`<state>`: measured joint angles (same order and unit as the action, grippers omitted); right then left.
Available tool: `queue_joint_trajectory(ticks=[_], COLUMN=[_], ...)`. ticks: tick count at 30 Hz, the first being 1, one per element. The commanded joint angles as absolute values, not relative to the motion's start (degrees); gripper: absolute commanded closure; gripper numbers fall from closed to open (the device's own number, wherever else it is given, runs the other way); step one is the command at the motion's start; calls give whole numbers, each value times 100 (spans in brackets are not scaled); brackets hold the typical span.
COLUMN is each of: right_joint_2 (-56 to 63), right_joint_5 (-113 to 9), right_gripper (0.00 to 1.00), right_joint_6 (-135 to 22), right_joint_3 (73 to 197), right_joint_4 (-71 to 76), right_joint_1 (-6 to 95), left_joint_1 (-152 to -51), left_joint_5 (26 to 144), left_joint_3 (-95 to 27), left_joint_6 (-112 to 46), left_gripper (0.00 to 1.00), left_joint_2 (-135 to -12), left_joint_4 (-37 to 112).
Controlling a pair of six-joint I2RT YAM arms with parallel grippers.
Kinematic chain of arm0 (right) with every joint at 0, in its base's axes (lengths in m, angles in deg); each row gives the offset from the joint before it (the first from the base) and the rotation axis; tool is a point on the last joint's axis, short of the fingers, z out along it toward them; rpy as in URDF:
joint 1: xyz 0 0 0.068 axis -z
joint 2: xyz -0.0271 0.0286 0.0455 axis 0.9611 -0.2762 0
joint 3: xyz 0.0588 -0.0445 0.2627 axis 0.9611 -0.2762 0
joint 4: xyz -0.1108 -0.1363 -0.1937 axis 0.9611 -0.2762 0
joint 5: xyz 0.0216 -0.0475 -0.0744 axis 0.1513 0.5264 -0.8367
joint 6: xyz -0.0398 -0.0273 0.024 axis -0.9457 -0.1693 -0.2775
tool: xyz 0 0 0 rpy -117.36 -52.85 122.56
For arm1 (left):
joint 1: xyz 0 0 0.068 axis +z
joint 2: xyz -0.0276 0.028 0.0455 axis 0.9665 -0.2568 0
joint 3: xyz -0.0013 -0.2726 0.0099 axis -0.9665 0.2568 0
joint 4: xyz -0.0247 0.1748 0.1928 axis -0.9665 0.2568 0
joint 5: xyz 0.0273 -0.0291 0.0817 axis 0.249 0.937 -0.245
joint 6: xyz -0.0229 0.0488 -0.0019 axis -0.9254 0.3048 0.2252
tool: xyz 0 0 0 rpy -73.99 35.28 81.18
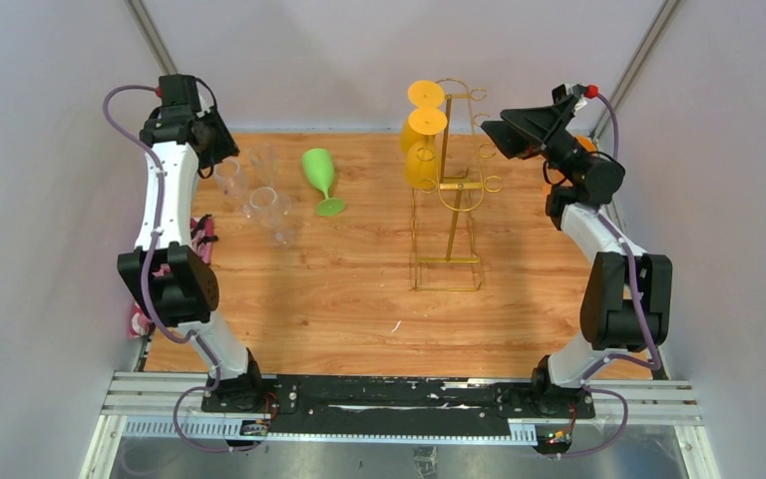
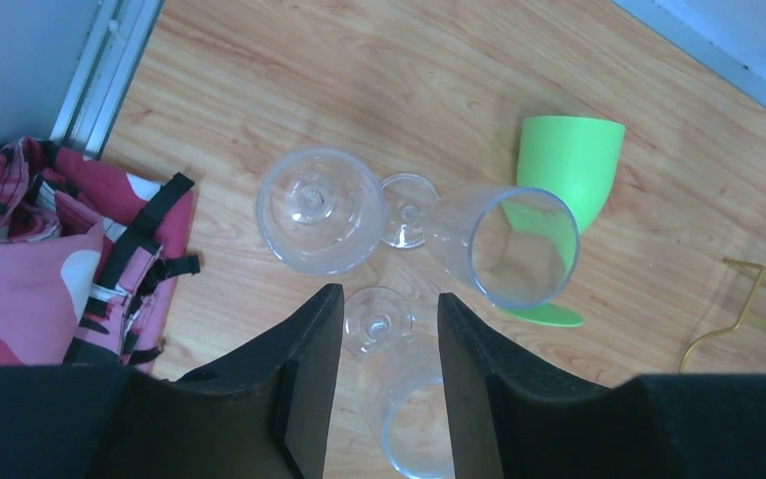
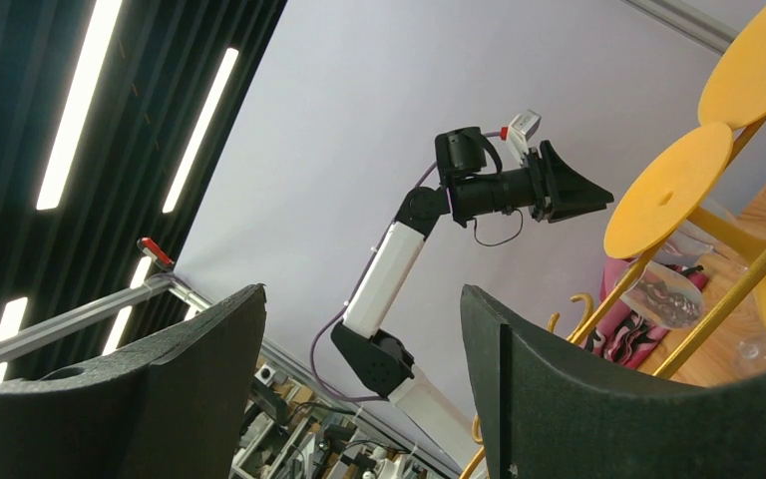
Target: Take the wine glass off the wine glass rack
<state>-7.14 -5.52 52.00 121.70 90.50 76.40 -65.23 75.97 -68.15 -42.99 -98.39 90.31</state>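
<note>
Left gripper (image 2: 389,374), fingers apart, is above a clear wine glass (image 2: 406,404) standing on wood table (image 2: 289,80). Ahead: 2nd clear glass (image 2: 319,210) upright, 3rd clear glass (image 2: 504,244) also upright, green glass (image 2: 571,165) behind. L: pink fabric (image 2: 30,269). R: wine glass rack (image 2: 745,264) corner.

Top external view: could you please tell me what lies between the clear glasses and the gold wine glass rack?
Only the green wine glass, as the top external view shows.

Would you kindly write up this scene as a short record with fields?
Rack: gold wire rack, standing on the table
On rack: yellow glasses, at least two, hanging feet up
Off rack: green glass on its side; three clear glasses beside it
Left gripper: open, above one of the clear ones
Right gripper: open, empty, near the rack
</note>
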Motion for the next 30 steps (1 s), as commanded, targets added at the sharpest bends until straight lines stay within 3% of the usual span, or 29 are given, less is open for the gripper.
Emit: queue_joint_trajectory(ticks=[1, 7, 10, 17, 23, 26, 30], right_joint_2=[-706, -742, -743, -382, 642, 1151, 1475], right_joint_5=[-442, -466, -484, -314, 90, -73, -285], right_gripper=[24, 24, 24, 24, 24, 23, 23], right_joint_6=[5038, 5024, 5019, 4607, 2300, 798, -310], right_joint_3=[12162, 12182, 12251, 12560, 12643, 12790, 13048], right_joint_4=[9454, 9453, 9439, 8825, 5715, 3812, 2360], right_joint_1=[7652, 7643, 7643, 7649, 7651, 7665, 7702], left_joint_1=[-6534, -6840, -7516, -8392, -8475, -8679, -8796], left_joint_5=[7622, 7500, 7694, 10095, 11860, 11809, 11719], left_joint_3=[-6951, -7072, -7051, -5838, -4763, -4872, -5088], left_joint_6=[-4201, -4198, -4126, -5317, -7442, -7514, -7754], left_gripper=[55, 54, 51, 46, 46, 46, 46], left_joint_2=[-9497, -8508, -7932, -7336, -7880, -8218, -8693], left_joint_4=[9038, 9004, 8670, 6113, 3052, 3003, 3001])
